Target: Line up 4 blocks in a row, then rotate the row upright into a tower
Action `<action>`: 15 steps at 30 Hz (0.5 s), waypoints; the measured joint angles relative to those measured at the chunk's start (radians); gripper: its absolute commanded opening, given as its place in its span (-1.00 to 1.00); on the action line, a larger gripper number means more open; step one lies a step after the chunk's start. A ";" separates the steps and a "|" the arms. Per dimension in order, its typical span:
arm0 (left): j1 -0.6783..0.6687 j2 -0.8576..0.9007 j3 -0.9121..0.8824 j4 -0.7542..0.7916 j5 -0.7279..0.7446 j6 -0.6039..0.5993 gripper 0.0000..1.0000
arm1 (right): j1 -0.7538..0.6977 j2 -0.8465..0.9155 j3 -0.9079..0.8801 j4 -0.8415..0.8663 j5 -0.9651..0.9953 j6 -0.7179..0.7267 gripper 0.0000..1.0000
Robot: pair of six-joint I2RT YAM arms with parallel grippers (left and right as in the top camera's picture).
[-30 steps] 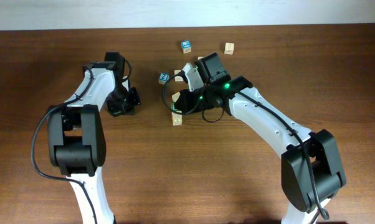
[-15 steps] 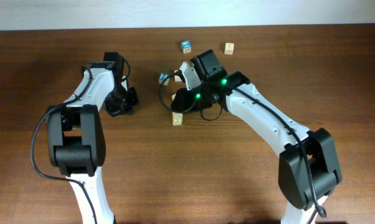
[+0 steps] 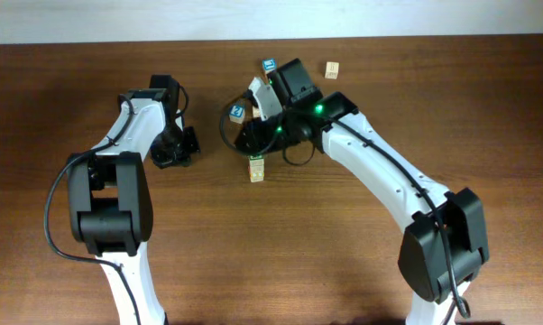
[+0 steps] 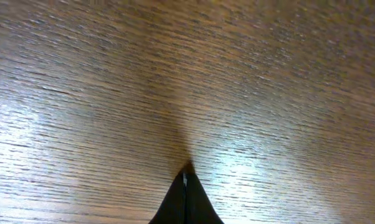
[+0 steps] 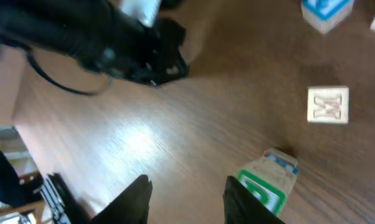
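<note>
Here, the right end effector (image 5: 189,185) stands open, its two dark fingers apart over the bare table (image 4: 81,93), a brown board with fine straight grain and a soft sheen. Nothing lies between them. Just beside one finger sits a green-lettered block (image 5: 270,185), a pale wooden cube with square edges and a bold green print on one face. A little beyond it rests the M block (image 5: 327,104), equally pale, its letter faint. A third pale block (image 3: 331,69) lies well apart, near the far edge. The left end effector (image 4: 185,182) is closed, its black fingers pressed to one narrow point, holding nothing.
</note>
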 measured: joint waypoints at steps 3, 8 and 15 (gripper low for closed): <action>0.002 -0.011 0.027 -0.020 -0.026 0.000 -1.00 | 0.000 0.001 0.168 -0.147 0.058 -0.055 0.22; 0.002 -0.329 0.061 -0.017 -0.041 0.052 -1.00 | -0.054 -0.016 0.530 -0.472 0.237 -0.125 0.39; 0.002 -0.768 0.079 -0.096 -0.044 0.227 0.98 | -0.201 -0.042 0.922 -0.893 0.584 -0.141 0.96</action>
